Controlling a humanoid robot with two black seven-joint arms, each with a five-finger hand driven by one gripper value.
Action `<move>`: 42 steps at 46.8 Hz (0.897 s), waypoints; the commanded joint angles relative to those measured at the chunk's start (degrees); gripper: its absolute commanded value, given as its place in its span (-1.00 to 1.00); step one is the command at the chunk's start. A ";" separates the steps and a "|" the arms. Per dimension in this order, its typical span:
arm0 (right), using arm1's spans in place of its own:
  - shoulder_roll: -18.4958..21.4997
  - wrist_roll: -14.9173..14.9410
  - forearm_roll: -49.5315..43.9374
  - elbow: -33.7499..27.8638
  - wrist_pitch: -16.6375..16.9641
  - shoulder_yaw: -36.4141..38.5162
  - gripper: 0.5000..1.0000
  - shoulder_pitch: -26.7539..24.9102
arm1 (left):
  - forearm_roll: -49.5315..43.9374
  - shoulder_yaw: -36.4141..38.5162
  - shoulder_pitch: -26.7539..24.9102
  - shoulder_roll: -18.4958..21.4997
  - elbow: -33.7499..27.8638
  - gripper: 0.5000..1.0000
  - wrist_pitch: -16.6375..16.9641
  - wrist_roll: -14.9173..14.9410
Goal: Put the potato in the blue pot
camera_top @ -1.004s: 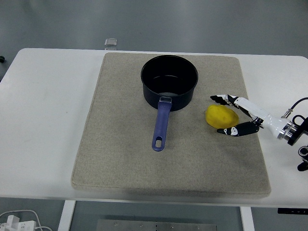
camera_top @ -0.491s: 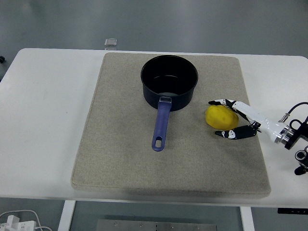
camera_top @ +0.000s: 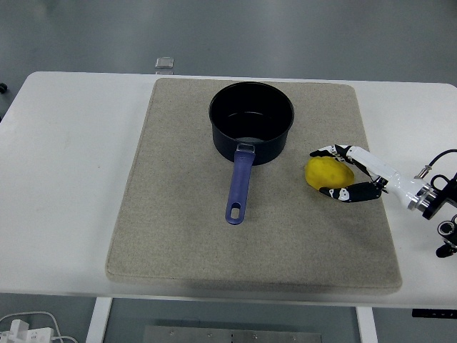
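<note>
The yellow potato point(camera_top: 327, 174) lies on the beige mat point(camera_top: 178, 214), just right of the dark blue pot point(camera_top: 265, 148). The pot stands upright at the mat's back middle, nothing showing inside it, and its blue handle point(camera_top: 238, 187) points toward the near edge. My right hand point(camera_top: 318, 172) reaches in from the right and wraps the potato: its fingers point(camera_top: 323, 152) curl over the top and the thumb point(camera_top: 333, 193) presses in under the near side. The potato still rests on the mat. My left arm is out of view.
The mat covers most of the white table point(camera_top: 71, 179). A small grey object point(camera_top: 165, 63) sits at the table's far edge. Cables and the black wrist point(camera_top: 439, 200) lie at the right edge.
My right hand has slid a little left along the potato, and its fingers and thumb have drawn in around it. Potato and pot have not moved.
</note>
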 commanded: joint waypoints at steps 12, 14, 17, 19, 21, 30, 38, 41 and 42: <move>-0.22 0.00 0.18 0.00 0.09 0.52 -1.00 0.59 | 0.01 0.14 0.00 0.00 -0.23 0.97 -0.01 0.00; -0.22 0.00 0.18 0.00 0.09 0.70 -1.00 0.76 | 0.09 0.14 0.00 0.00 -0.23 0.97 -0.01 0.00; -0.31 0.00 0.88 0.09 0.09 0.87 -1.00 1.99 | 0.01 0.14 0.00 0.00 -0.23 0.97 -0.01 0.00; -0.48 0.00 2.37 0.35 0.27 0.87 -1.00 3.22 | 0.01 0.14 0.00 0.00 -0.23 0.97 -0.01 0.00; -0.48 0.00 4.39 0.53 0.36 0.87 -1.00 4.19 | 0.09 0.14 0.00 0.00 -0.23 0.98 -0.01 -0.08; -0.92 0.00 7.12 0.62 1.32 0.61 -1.00 7.62 | 0.09 0.14 -0.09 0.00 -0.23 0.97 -0.01 -0.08; -0.75 0.00 7.39 0.62 2.46 -0.09 -1.00 12.36 | 0.09 0.14 -0.09 0.00 -0.23 0.98 -0.01 -0.08; -0.48 0.00 8.09 0.53 2.99 -0.36 -1.00 14.20 | 0.09 0.14 -0.09 0.00 -0.23 0.98 -0.01 -0.08; -0.31 -0.45 8.44 0.44 3.08 -0.36 -1.00 14.73 | 0.01 0.14 -0.09 0.00 -0.23 0.98 -0.01 -0.08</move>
